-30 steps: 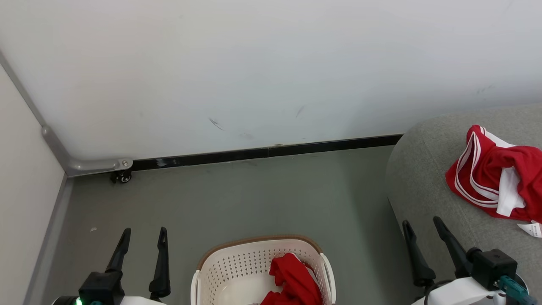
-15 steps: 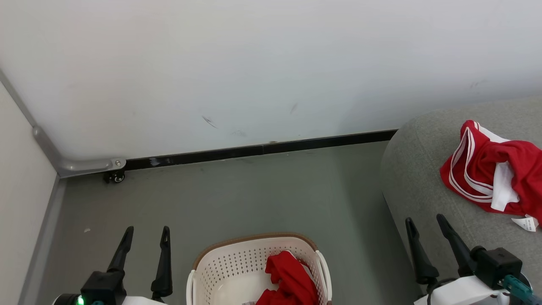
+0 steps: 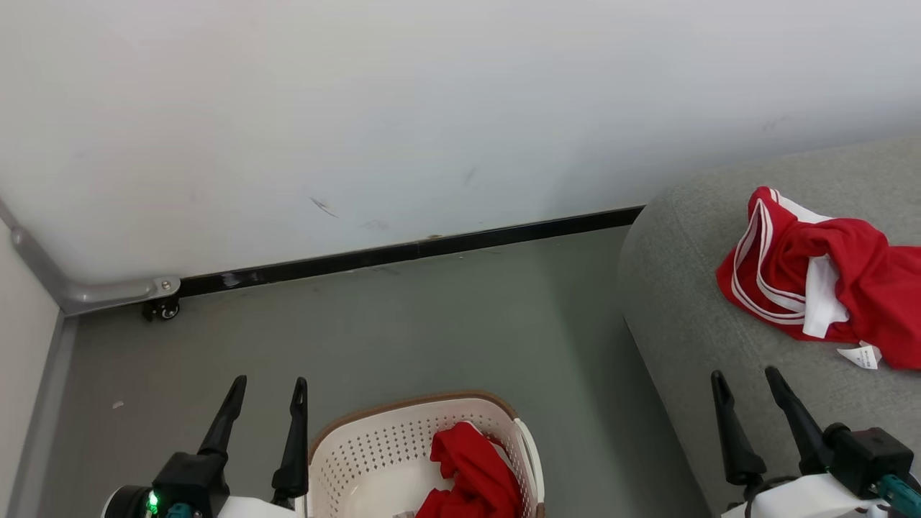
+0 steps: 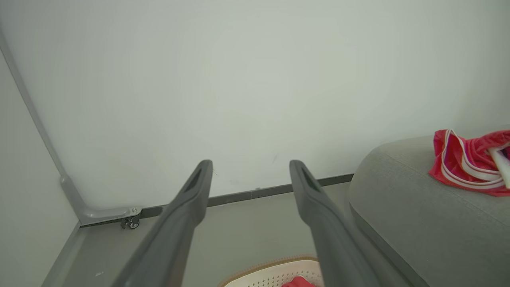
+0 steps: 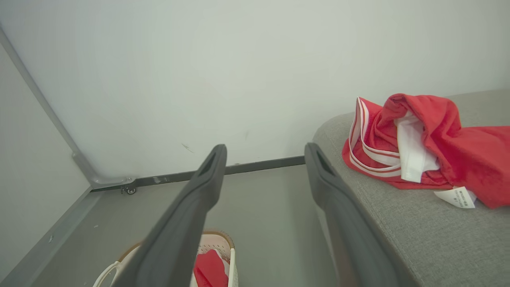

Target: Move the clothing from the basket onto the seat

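A red garment with white stripes and a white tag (image 3: 820,288) lies crumpled on the grey seat (image 3: 691,316) at the right; it also appears as clothing (image 5: 418,155) on the seat (image 5: 438,239), and as clothing (image 4: 470,167) at the far right. A second red garment (image 3: 471,471) sits inside the cream basket (image 3: 374,453) on the floor, bottom centre. My left gripper (image 3: 268,387) stands open just left of the basket, holding nothing. My right gripper (image 3: 745,381) is open over the seat's front edge, a little short of the garment there.
A white wall with a dark baseboard (image 3: 403,252) runs behind the grey floor (image 3: 432,324). A side panel with a metal bracket and small caster (image 3: 162,309) closes off the left. Open floor lies between the basket and the wall.
The whole head view has shifted, so the camera moved: wall, seat and basket slid left. Both grippers stay open and hold their pose at the bottom corners.
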Motion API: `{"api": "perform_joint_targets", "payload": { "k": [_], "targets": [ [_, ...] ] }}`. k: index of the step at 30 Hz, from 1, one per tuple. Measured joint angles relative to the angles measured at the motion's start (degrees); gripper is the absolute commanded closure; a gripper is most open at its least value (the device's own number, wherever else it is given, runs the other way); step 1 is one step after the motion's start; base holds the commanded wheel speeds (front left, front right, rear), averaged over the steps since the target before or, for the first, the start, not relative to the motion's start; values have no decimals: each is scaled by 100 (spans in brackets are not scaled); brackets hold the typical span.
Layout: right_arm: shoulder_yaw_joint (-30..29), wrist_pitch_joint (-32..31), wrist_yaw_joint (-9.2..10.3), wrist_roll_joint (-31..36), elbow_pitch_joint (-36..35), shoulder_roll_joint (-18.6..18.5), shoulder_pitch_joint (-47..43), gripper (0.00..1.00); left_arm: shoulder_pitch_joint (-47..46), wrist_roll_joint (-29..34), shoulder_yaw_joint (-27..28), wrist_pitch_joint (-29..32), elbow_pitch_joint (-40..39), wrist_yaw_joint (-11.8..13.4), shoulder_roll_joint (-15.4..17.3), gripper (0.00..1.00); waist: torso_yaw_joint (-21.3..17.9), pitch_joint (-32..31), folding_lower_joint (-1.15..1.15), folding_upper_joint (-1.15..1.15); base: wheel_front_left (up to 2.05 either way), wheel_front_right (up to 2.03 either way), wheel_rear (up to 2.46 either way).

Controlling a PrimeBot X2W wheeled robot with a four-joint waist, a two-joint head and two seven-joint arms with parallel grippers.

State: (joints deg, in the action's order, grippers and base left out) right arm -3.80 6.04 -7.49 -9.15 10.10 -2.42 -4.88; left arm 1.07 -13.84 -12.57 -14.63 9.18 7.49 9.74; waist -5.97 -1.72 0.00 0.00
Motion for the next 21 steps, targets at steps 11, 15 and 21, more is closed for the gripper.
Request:
{"api": "perform_joint_targets", "payload": {
  "k": [11,15,21],
  "targets": [
    [48,-8,0,-2,-90,1,-6,0,-114,48,30,0,24,-3,-64,0,-365,82,0,0,0,0,0],
    [109,-57,0,-57,-119,2,-5,0,-120,49,85,0,25,-3,-63,0,-472,123,0,0,0,0,0],
    [237,-57,0,-57,-178,2,21,0,-120,126,116,0,21,-2,-51,0,-564,219,0,0,0,0,0]
  ]
}}
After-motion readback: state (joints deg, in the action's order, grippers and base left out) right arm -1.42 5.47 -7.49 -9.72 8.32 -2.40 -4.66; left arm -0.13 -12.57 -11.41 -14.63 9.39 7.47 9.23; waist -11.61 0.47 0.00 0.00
